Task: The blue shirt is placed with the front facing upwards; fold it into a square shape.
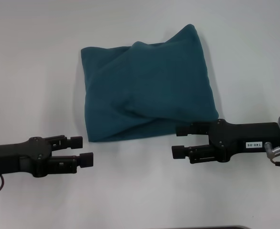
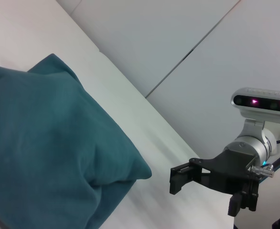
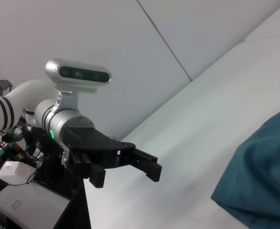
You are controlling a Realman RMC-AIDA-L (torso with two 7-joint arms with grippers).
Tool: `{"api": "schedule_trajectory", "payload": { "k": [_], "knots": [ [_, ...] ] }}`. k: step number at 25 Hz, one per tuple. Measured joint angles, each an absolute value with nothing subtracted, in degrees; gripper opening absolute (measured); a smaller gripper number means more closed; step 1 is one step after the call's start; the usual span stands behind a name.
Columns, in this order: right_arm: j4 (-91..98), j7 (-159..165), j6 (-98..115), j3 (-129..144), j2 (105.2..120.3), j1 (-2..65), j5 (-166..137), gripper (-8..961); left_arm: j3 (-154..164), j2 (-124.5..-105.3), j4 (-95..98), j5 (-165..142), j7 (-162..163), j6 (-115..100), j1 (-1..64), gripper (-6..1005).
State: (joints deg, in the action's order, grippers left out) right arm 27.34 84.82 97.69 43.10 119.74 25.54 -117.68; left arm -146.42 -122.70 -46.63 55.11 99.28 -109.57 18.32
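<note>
The blue shirt (image 1: 147, 88) lies folded into a roughly square, puffy bundle in the middle of the white table (image 1: 35, 71), plain teal side up with no lettering showing. My left gripper (image 1: 81, 150) hovers open just off the bundle's near left corner, holding nothing. My right gripper (image 1: 178, 140) is open too, close to the near right corner and apart from the cloth. The left wrist view shows the shirt (image 2: 49, 143) with the right gripper (image 2: 204, 191) beyond it. The right wrist view shows a shirt corner (image 3: 264, 181) and the left gripper (image 3: 123, 174) across the table.
Bare white table surrounds the bundle on all sides. It runs on past the bottom of the head view. Off the table beside the left arm sit a white box (image 3: 16, 171) and a grey case (image 3: 30, 205) with cables.
</note>
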Motion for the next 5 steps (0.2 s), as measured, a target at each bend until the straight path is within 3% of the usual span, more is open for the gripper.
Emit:
{"api": "schedule_trajectory", "payload": {
  "k": [5],
  "knots": [
    [27.30,84.81,97.65,43.06,119.71,25.42,-117.68,882,-146.43,-122.69,-46.58,55.11,99.35,-109.50,18.45,920]
  ]
}}
